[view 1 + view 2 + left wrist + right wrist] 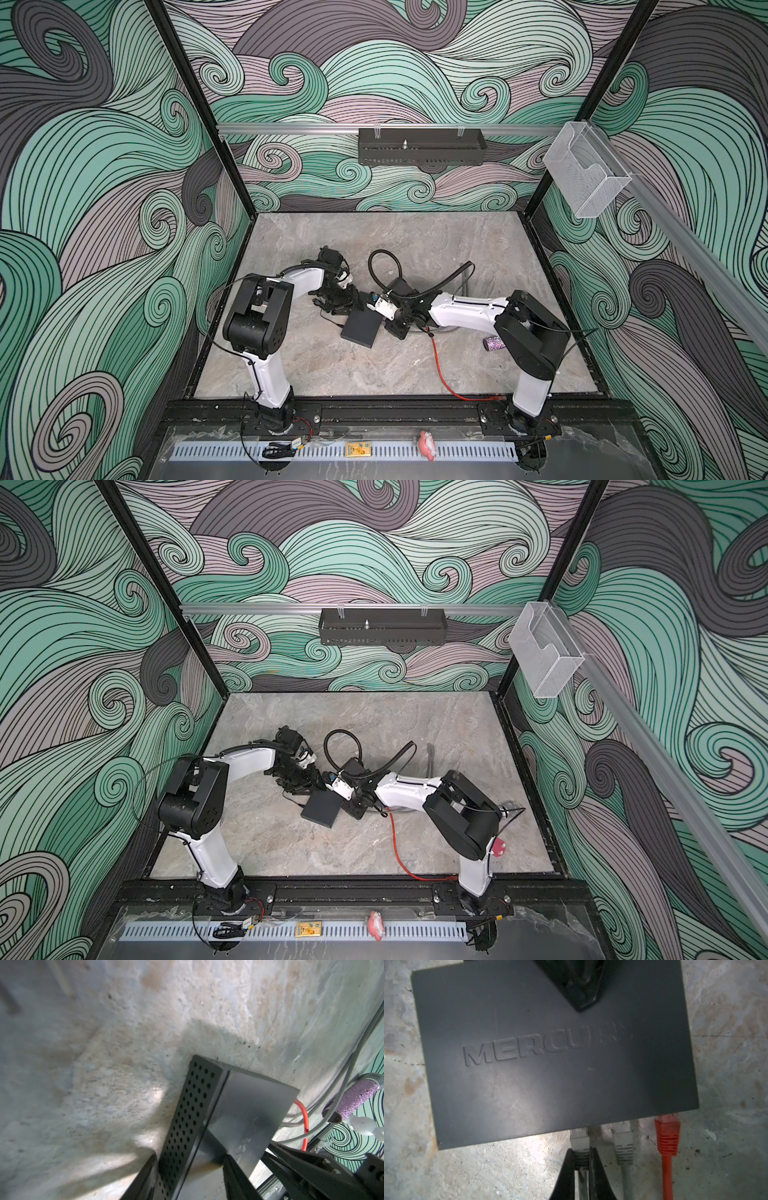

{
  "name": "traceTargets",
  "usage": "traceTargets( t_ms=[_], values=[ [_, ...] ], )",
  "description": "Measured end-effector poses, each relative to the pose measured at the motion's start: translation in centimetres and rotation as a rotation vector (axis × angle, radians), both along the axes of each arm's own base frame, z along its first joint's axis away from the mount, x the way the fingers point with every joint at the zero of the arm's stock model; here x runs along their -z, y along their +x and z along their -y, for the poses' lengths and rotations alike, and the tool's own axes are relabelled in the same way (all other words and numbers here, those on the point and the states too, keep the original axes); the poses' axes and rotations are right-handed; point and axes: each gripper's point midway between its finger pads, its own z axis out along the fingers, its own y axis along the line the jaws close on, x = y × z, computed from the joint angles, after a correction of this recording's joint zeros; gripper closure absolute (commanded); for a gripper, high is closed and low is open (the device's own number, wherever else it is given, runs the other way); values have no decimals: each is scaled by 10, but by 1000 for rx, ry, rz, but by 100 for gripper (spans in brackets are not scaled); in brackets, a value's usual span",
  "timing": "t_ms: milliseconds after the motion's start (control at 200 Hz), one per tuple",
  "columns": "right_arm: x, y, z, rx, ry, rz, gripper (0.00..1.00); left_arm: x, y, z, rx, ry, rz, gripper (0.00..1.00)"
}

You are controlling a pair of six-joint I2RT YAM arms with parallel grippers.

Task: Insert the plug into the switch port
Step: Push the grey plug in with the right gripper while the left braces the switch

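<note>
Walls (415, 62) on three sides carry a swirling wave print in mint, mauve and dark grey, framed by black corner posts (179, 66). Floor surface (332, 374): grey marbled stone effect, evenly lit. An aluminium rail (291, 129) crosses the rear wall, bearing a black perforated tray (419, 151); a white wire-mesh holder (586, 174) hangs by the right wall. White slotted duct (478, 451) along the front edge.

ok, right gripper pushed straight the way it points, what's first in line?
The switch: its port edge sits right ahead. The right gripper is shut on the grey plug, whose tip is already at that edge; how deep it's seated I can't tell.
</note>
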Motion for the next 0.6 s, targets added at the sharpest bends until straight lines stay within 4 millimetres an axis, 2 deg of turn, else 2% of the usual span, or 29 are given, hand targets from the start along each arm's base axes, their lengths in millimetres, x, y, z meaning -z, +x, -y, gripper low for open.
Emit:
traceTargets(
  t_ms=[600],
  values=[
    [-2,6,-6,5,-18,-20,100,0,8,-2,-8,15,48,51]
  ],
)
